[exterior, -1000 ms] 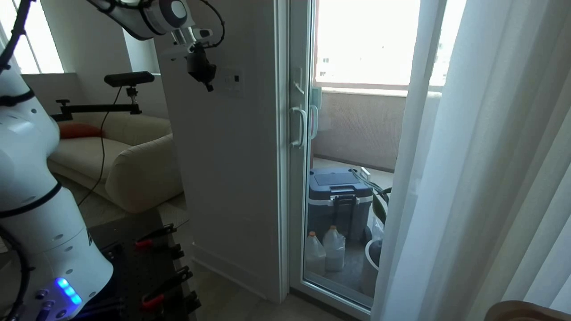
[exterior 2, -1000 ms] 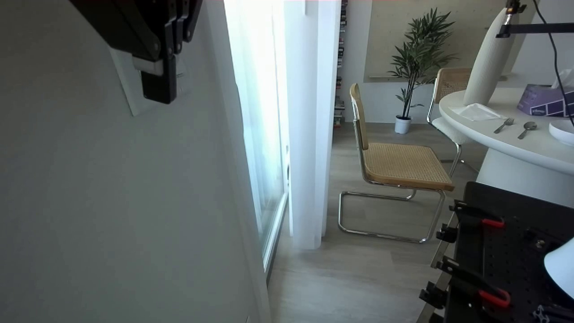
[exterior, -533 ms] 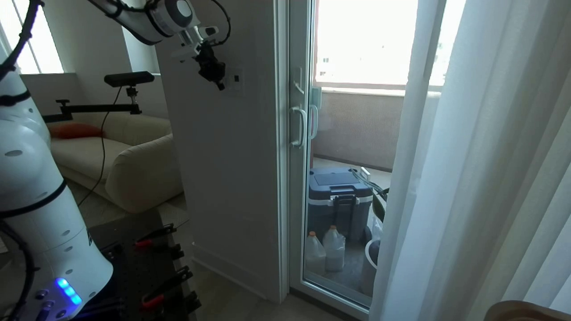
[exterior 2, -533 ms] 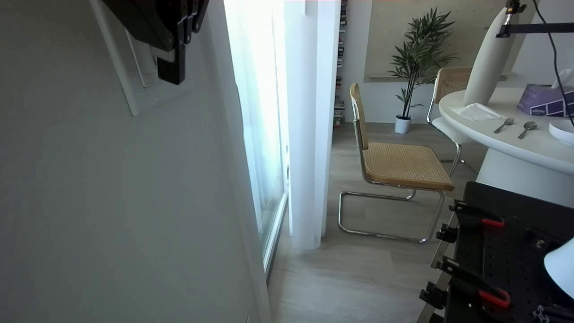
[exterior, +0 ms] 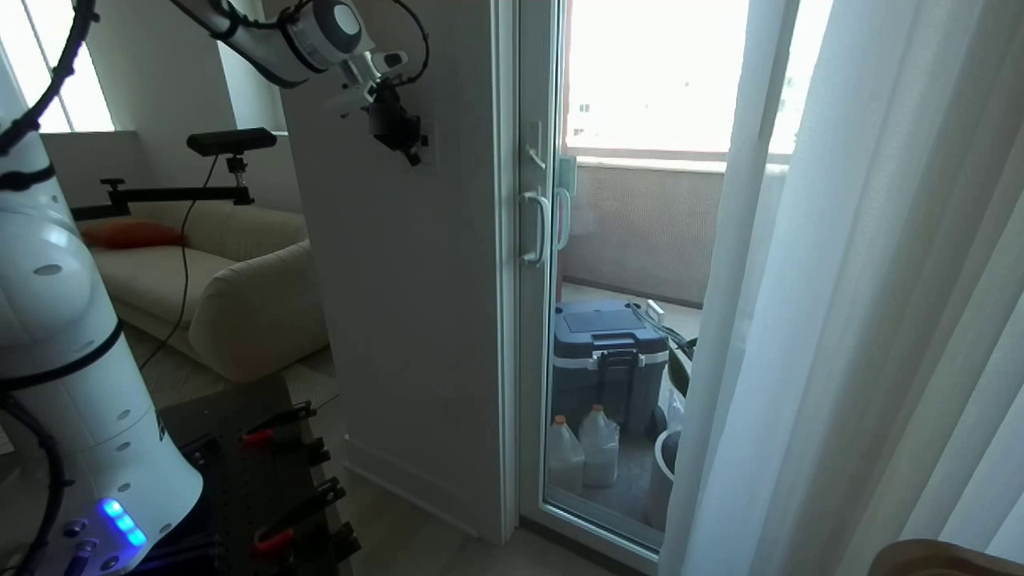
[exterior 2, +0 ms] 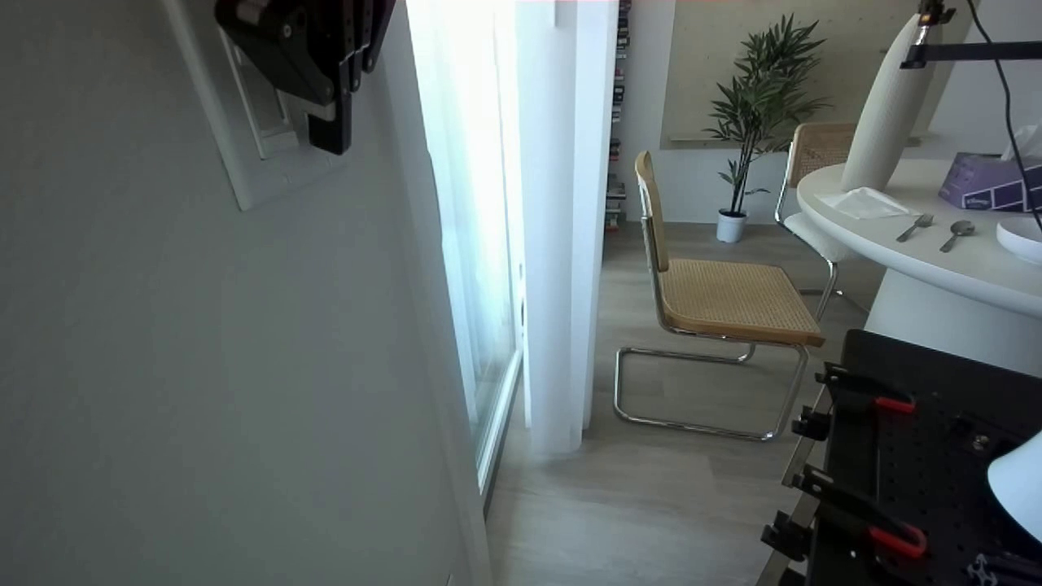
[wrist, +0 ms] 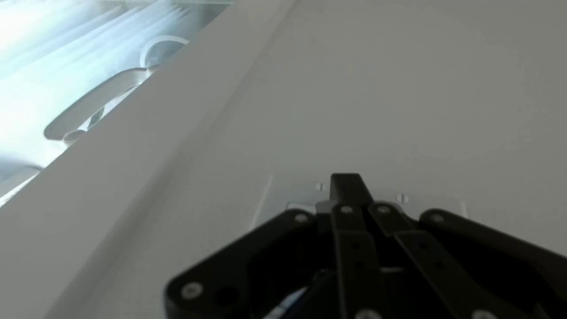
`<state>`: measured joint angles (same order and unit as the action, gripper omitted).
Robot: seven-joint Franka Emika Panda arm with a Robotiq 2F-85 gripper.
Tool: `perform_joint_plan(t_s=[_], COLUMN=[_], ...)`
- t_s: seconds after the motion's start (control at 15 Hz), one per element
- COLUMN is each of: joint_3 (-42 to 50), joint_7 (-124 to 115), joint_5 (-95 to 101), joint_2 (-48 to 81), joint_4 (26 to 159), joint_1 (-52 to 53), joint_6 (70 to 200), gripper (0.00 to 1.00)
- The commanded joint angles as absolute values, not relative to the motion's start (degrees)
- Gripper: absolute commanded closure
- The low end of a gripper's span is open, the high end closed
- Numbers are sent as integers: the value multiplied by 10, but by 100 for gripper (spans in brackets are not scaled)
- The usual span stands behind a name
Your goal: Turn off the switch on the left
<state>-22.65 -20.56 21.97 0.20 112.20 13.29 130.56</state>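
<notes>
In an exterior view, behind the glass door (exterior: 534,360): cooler (exterior: 610,352) at 4 o'clock, lid down; two orange-capped jugs (exterior: 600,448) and a bin (exterior: 659,490) at 5, fill unclear. In an exterior view: tissue box (exterior 2: 977,183) near 3, tissue (exterior 2: 1030,140) poking out, print too small to read; plant (exterior 2: 757,106) in white pot (exterior 2: 731,228) at 2. In an exterior view, claw (exterior: 414,160) at 11, jaws pinched together, covering left side of switch plate (exterior: 432,152); left switch hidden, contact unclear.

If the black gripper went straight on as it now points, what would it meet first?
Probably the flat grey wall by the edge of the pale rectangular switch plate, which the gripper overlaps in the wrist view; depth is unclear, so the plate itself may come first.
</notes>
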Motion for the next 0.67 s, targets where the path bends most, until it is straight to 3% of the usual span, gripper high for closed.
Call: perform_joint_plan(t_s=[0.0, 0.6], joint_3=[-203, -187], joint_7=[-203, -181], joint_5=[215, 163], joint_2=[29, 37], joint_4=[1089, 1066], joint_1=[150, 161], joint_6=[1299, 1261], gripper=[100, 100])
